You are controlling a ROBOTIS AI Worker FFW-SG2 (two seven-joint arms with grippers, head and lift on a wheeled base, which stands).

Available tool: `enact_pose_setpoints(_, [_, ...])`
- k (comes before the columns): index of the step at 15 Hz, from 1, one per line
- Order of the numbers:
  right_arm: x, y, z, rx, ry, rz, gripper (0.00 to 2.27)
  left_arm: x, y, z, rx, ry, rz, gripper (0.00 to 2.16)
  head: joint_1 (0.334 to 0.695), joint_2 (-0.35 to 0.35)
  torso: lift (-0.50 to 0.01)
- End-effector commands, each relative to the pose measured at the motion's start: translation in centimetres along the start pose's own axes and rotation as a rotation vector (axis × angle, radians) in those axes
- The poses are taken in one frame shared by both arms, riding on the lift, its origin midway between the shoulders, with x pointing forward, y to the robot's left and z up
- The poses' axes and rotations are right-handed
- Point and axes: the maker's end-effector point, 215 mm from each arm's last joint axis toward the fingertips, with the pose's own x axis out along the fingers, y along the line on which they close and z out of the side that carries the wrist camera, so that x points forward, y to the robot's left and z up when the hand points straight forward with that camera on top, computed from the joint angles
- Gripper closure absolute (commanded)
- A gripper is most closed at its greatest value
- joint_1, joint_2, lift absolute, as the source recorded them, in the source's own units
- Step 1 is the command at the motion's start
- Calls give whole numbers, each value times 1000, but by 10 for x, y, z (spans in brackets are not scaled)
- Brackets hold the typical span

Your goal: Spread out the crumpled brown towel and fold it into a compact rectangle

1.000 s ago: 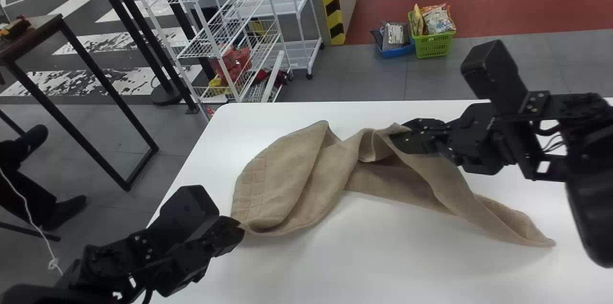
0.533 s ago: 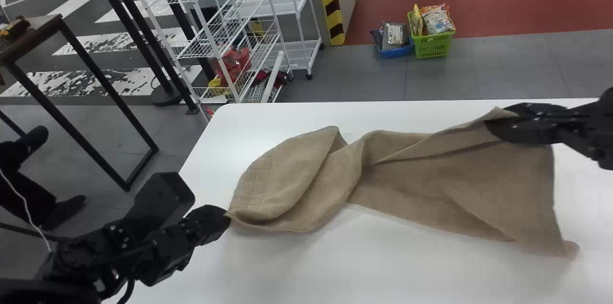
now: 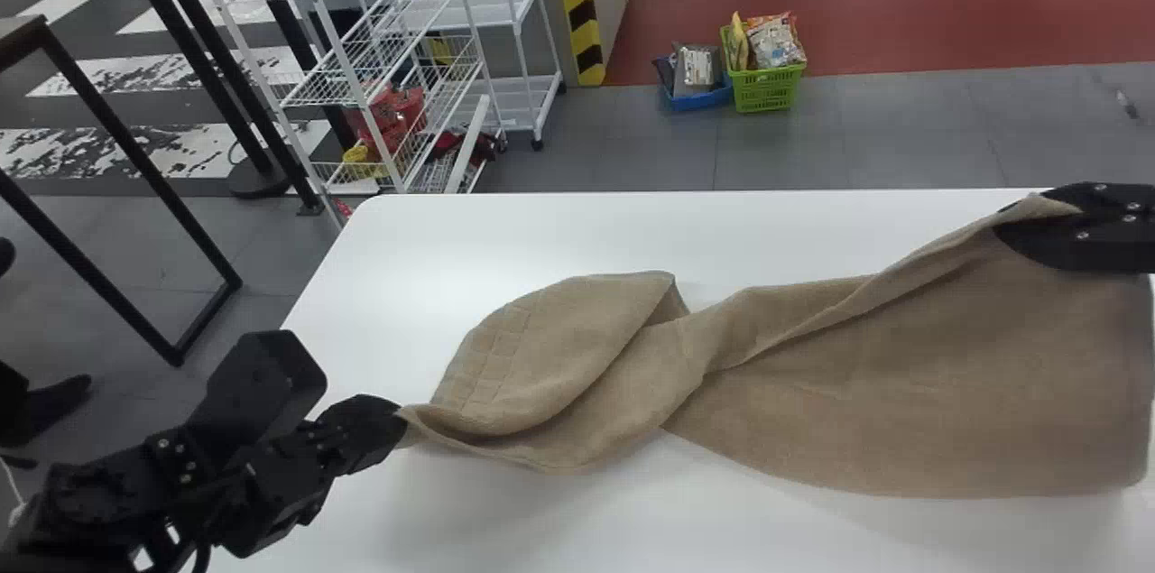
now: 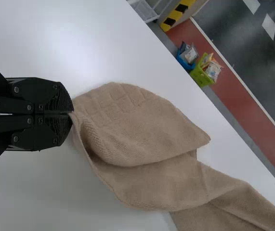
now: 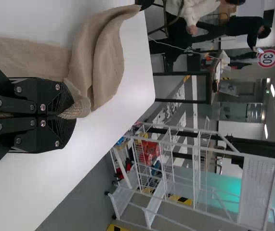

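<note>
The brown towel (image 3: 577,365) stretches across the white table in the head view, twisted near its middle, with a wide flat part on the right. My left gripper (image 3: 401,424) pinches its left corner low over the table; in the left wrist view the left gripper (image 4: 72,113) is closed on that corner of the towel (image 4: 142,130). At the far right my right gripper (image 3: 1015,217) grips the towel's upper edge. From the right wrist view, the right gripper (image 5: 70,115) has its fingers shut on a fold of the towel (image 5: 106,67).
The white table (image 3: 505,230) has its far edge behind the towel. Beyond it on the floor stand a white wire rack (image 3: 361,68), a green basket (image 3: 765,90) and a blue basket (image 3: 697,97). A dark-framed table (image 3: 135,158) is at the left.
My right gripper has moved far to the right, drawing the towel out longer and wider. The left gripper has stayed almost in place with its corner. The head view has also shifted slightly.
</note>
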Motion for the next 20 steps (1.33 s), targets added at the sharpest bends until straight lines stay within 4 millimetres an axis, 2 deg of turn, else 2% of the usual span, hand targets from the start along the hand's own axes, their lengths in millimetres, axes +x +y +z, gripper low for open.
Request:
enact_pose_setpoints(1, [-23, -15, 15, -4, -53, -35, 1288, -2, 9, 9, -15, -17, 19, 1791, 695, 226, -127])
enact_pose_setpoints(4, [-31, -24, 28, -8, -89, -55, 1288, -12, 26, 29, -73, -51, 62, 1791, 695, 187, -127])
enact_pose_setpoints(8, [-26, -46, 41, -16, -126, -108, 1288, -1, 31, 58, -228, -82, 65, 1791, 695, 168, -127])
enact_pose_setpoints(10, [-23, -71, 47, -22, -136, -155, 1288, 8, 37, 86, -279, -119, 58, 1791, 695, 156, -127])
enact_pose_setpoints(12, [-19, -107, 51, -2, -138, -200, 1288, 23, 52, 107, -340, -129, 64, 1791, 689, 130, -127])
enact_pose_setpoints(13, [-18, -122, 52, 1, -136, -219, 1288, 31, 62, 112, -357, -127, 76, 1791, 655, 103, -127])
enact_pose_setpoints(17, [-19, -176, 69, -10, -147, -292, 1288, 48, 90, 131, -394, -133, 115, 1791, 594, 80, -127])
enact_pose_setpoints(20, [-33, -195, 92, -8, -223, -342, 1288, 46, 102, 135, -437, -149, 129, 1791, 541, 61, -127])
